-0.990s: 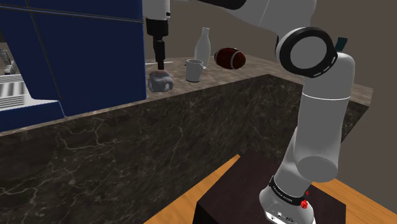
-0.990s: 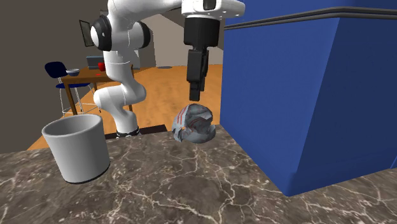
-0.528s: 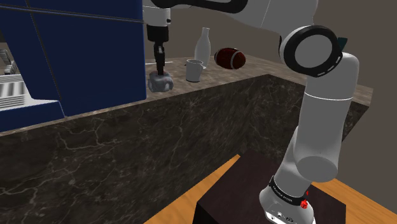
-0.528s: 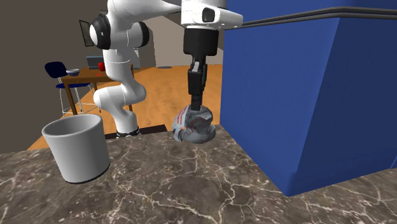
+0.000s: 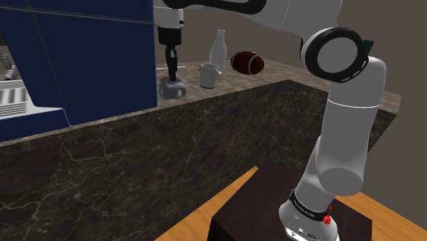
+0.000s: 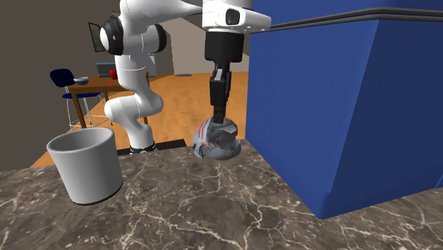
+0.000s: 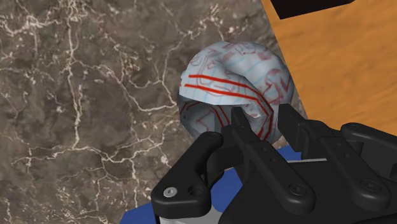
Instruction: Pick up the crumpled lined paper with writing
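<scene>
my pincer [image 7: 262, 118] is clamped on a top fold of the crumpled paper [image 7: 232, 79], a pale ball with red and blue marks. the ball sits on the dark marble counter [image 7: 76, 95], near its edge. in the shoulder view, the blue cabinet [image 5: 82, 55] stands at the ball's 9 o'clock and the grey mug [image 5: 209, 75] at its 3 o'clock.

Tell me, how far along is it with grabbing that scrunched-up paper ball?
Done: the gripper is down on top of the crumpled paper. In hand: its fingers look pinched on a fold of the paper, so the grip seems made. Left: the lift, since the paper rests on the marble counter.
</scene>
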`<state>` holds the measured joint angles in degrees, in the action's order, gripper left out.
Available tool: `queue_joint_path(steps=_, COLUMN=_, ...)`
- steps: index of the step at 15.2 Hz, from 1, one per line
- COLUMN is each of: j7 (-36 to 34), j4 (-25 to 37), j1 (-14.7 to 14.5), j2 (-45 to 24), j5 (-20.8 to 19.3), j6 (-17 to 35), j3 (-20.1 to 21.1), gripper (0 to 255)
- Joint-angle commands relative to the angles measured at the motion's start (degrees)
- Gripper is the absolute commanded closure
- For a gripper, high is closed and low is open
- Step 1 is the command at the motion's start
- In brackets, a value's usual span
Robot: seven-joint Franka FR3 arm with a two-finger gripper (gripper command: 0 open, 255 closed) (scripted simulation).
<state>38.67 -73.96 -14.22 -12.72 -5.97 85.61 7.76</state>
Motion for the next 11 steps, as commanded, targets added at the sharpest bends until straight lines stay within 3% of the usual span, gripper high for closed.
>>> queue_joint_path(steps=1, j7=0.0, j4=1.32, j1=-0.09, j2=-0.38, j5=-0.06, j6=-0.95, j3=0.03, gripper=255)
queue_joint_path(steps=11, j7=0.48, j4=17.91, j1=-1.14, j2=-6.09, j5=-1.07, j6=-11.86, j3=0.11, gripper=255)
